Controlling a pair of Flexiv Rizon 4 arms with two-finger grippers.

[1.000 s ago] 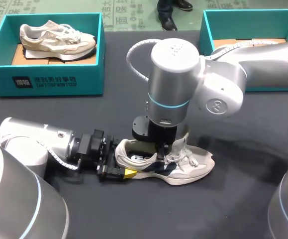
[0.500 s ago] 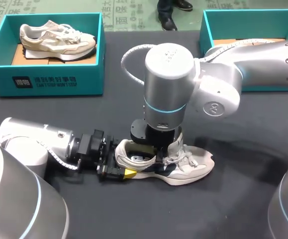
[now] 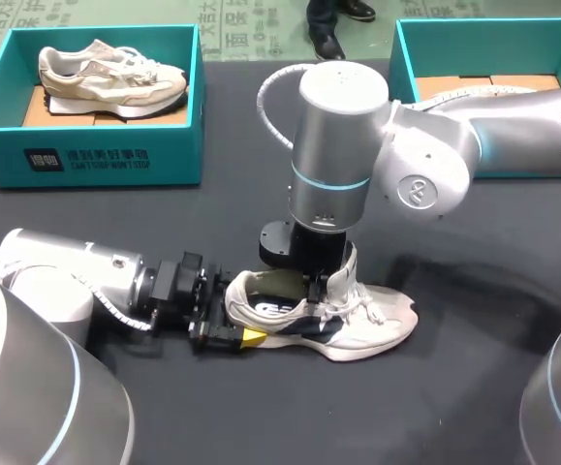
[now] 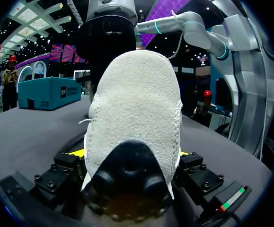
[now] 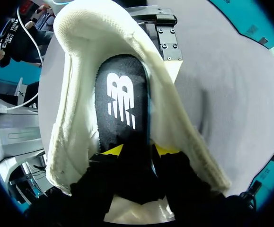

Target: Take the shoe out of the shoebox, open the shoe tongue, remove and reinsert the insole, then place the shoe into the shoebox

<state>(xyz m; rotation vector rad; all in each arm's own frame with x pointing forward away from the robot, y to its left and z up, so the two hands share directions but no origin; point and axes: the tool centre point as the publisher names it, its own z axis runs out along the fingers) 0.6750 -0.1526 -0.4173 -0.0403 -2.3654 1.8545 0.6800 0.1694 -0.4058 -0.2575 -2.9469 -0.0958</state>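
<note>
White mesh shoe (image 3: 343,327) lies on the table (image 3: 454,397), out of the shoebox (image 3: 493,29). Your left gripper (image 4: 129,156) clamps its heel; your right gripper (image 5: 139,151) is part open at the black insole (image 5: 122,99) inside the shoe. You are probably mid insole step; reboxing remains.

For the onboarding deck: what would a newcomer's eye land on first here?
The shoe lies mid-table with both arms on it. The left hand clamps its heel, and the right hand reaches down into its opening, part open at the black insole. At the far left, a teal box holds a second shoe.
</note>
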